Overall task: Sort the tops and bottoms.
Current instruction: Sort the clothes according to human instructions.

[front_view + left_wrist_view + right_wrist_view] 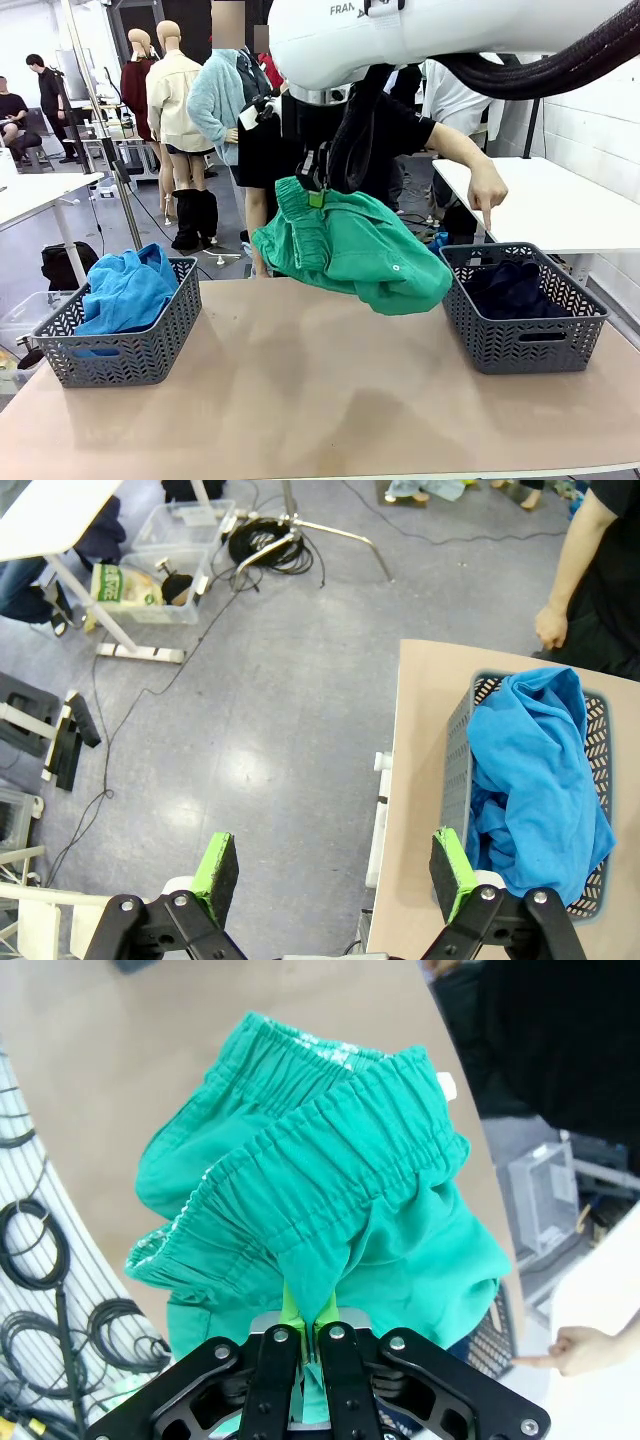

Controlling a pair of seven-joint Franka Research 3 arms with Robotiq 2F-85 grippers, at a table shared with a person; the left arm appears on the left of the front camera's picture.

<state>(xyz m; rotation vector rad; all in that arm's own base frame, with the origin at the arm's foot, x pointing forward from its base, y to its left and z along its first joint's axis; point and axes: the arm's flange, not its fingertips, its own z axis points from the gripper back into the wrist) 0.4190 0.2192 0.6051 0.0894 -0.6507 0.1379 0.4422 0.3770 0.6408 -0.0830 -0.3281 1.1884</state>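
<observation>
- My right hand [308, 1345] was clamped on the gathered waistband of the green shorts [350, 245], which hung clear above the table [320, 390]
- The right basket [525, 305], with the dark trousers [510, 285] inside, lay toward 3 o'clock of the shorts; a person's hand [487, 192] pointed down at it
- My left hand [335, 865] stood wide and empty, beside the left basket [120, 320] holding the blue shirts [125, 290]
</observation>
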